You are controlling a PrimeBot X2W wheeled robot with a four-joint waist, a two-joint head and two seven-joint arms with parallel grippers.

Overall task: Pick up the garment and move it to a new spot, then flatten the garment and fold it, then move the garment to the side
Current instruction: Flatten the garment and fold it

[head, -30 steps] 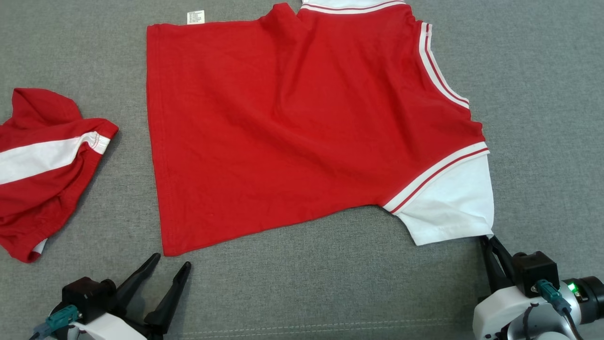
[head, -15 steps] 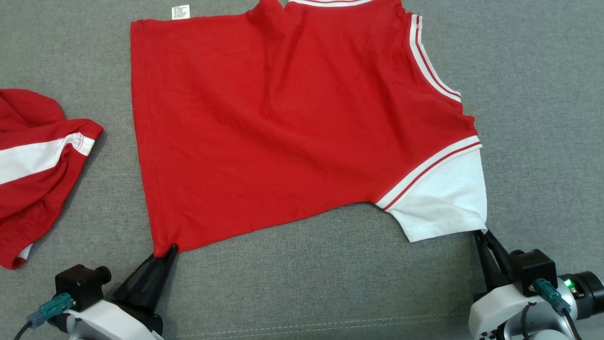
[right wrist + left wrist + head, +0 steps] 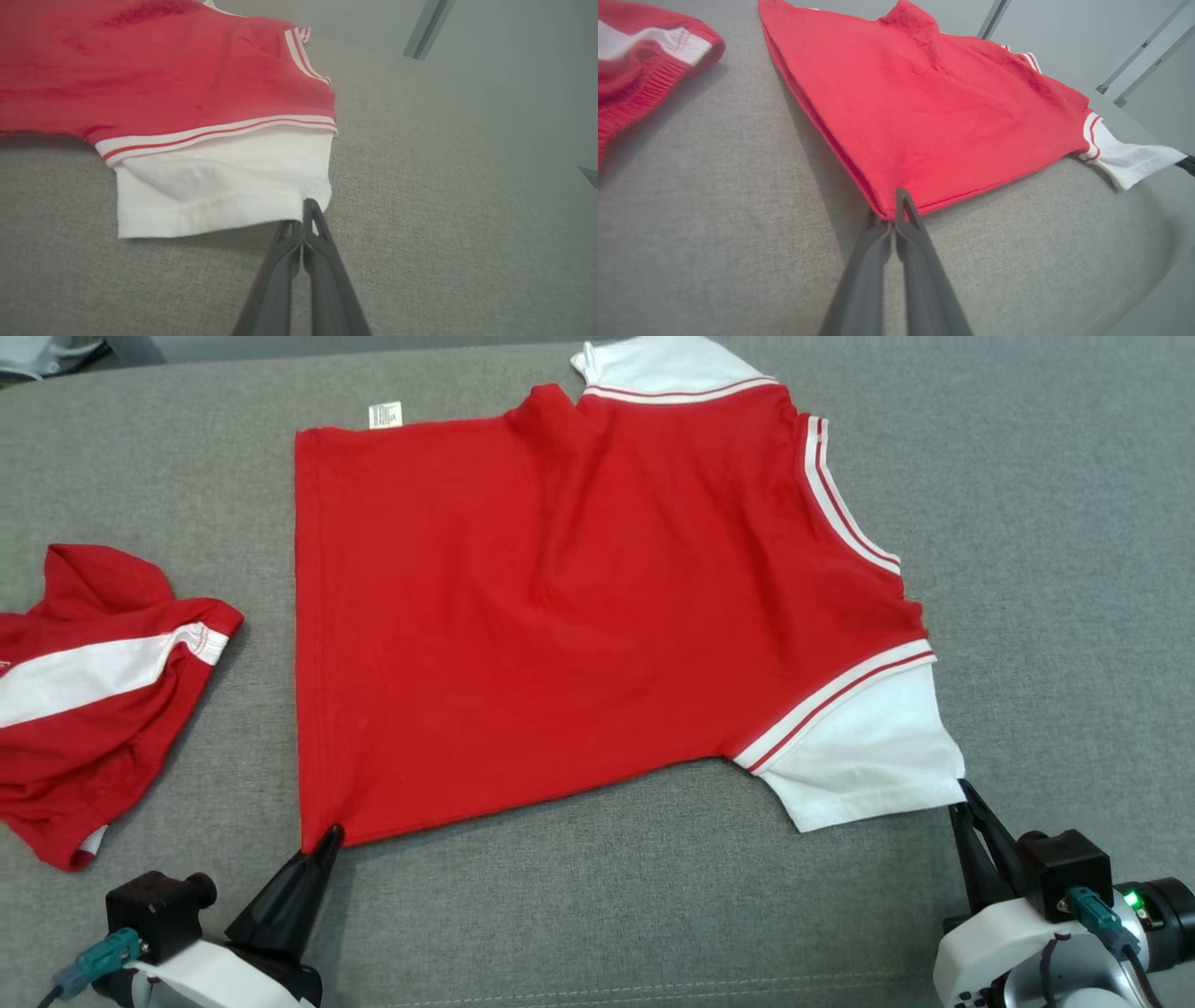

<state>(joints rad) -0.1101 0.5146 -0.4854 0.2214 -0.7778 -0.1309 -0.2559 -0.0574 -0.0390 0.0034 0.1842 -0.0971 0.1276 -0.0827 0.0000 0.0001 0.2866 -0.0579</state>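
Note:
The garment [image 3: 560, 616] is a red shirt with white striped sleeves, spread flat on the grey cushion [image 3: 1046, 523]. My left gripper [image 3: 329, 838] is shut on the shirt's near left hem corner; in the left wrist view its dark fingers [image 3: 906, 219] pinch that red corner [image 3: 889, 212]. My right gripper [image 3: 963, 793] is shut on the corner of the near white sleeve [image 3: 859, 765]; the right wrist view shows its fingertips [image 3: 310, 210] clamped on the sleeve's edge [image 3: 224, 191]. A white care label [image 3: 385, 414] sticks out at the far hem.
A second red garment with a white stripe [image 3: 93, 691] lies crumpled at the left, also seen in the left wrist view [image 3: 640, 60]. A seam [image 3: 607, 989] runs along the cushion's near edge. Grey metal rails [image 3: 1139, 65] stand beyond the cushion.
My left gripper moved up to the hem corner and closed on it. The right gripper stayed shut on the sleeve. The camera shifted, so the whole scene sits lower now.

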